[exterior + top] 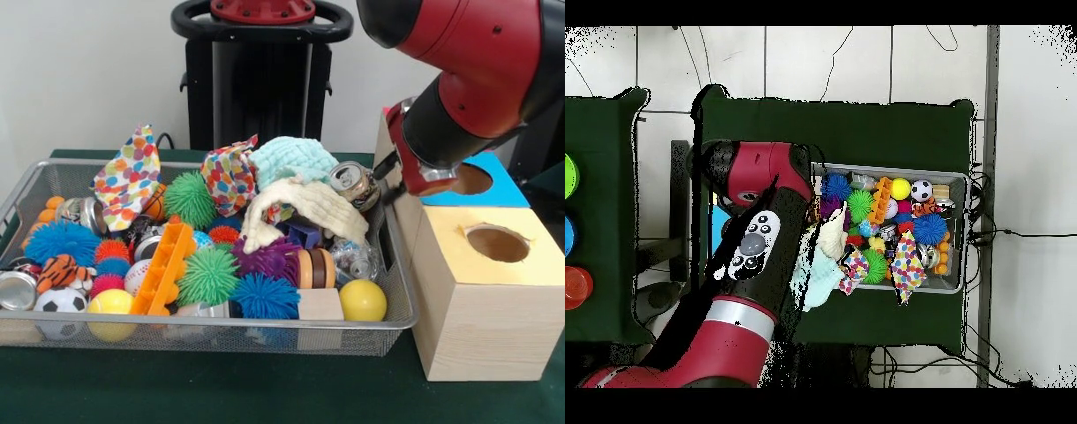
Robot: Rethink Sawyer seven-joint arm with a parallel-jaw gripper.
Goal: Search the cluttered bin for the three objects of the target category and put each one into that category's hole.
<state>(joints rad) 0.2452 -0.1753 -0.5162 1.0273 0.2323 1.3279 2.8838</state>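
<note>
A wire mesh bin (402, 311) (962, 180) holds a heap of toys, cloths and cans. My gripper (376, 179) is at the bin's right end, under the red arm (477, 79), beside a crushed silver can (353, 183) on the pile. Right beside it stand two wooden boxes. One has a blue top and a round hole (470, 179); the other has a yellow top and a round hole (498, 243). More cans lie in the bin at the left (16, 290) and back left (84, 212). In the overhead view the arm (755, 250) hides the gripper.
Spiky balls (208, 276), a yellow ball (363, 300), a soccer ball (60, 302), an orange plastic piece (163, 269), spotted cloths (131, 177) and pale cloths (309, 208) fill the bin. Coloured discs (571, 232) sit on a second green table at the overhead view's left edge.
</note>
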